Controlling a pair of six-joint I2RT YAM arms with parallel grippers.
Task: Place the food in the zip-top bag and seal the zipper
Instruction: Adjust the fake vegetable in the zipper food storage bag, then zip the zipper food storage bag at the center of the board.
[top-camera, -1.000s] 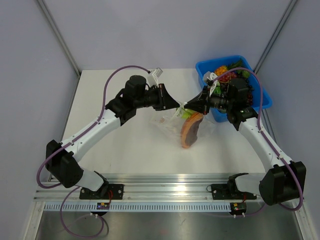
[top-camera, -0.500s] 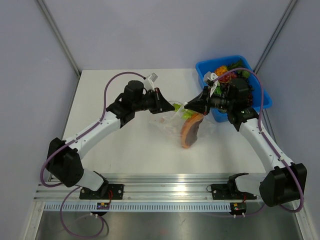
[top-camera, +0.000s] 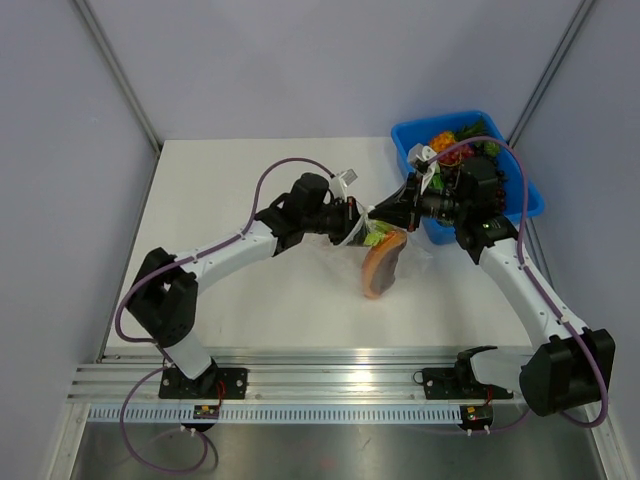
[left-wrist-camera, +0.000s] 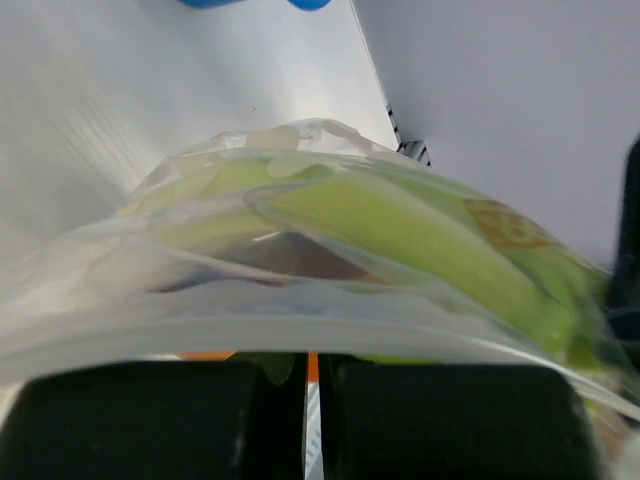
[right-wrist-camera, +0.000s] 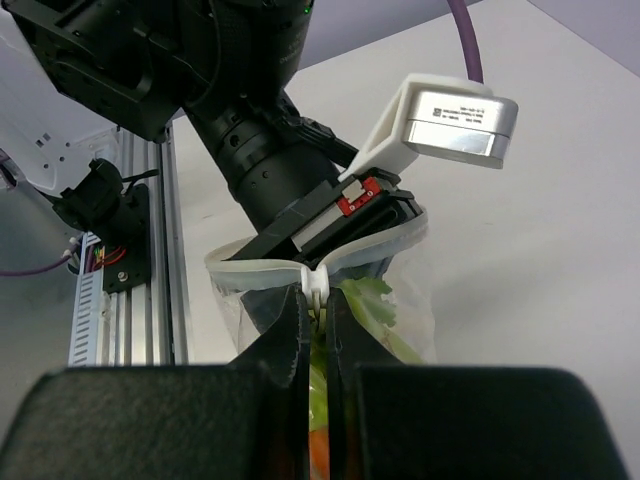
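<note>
The zip-top bag (top-camera: 410, 250) hangs between both grippers over the table's middle right. Inside it are the orange and dark red piece (top-camera: 380, 265) and the green leek (top-camera: 376, 237). My right gripper (top-camera: 373, 213) is shut on the zipper's edge (right-wrist-camera: 260, 272), its fingertips (right-wrist-camera: 316, 300) pinching the white rim. My left gripper (top-camera: 352, 222) is close beside it at the same mouth edge. In the left wrist view its jaws (left-wrist-camera: 305, 365) are closed to a thin slit under the zipper strip (left-wrist-camera: 300, 335), with leek leaves (left-wrist-camera: 400, 225) behind the plastic.
The blue bin (top-camera: 530, 200) with grapes and other produce stands at the back right, just behind my right arm. The metal rail (right-wrist-camera: 120, 300) runs along the table's near edge. The two grippers' fingertips almost touch.
My left arm swung right and its gripper moved along the bag's mouth to sit right next to my right gripper. The bag's left side is drawn in. My right gripper held still.
</note>
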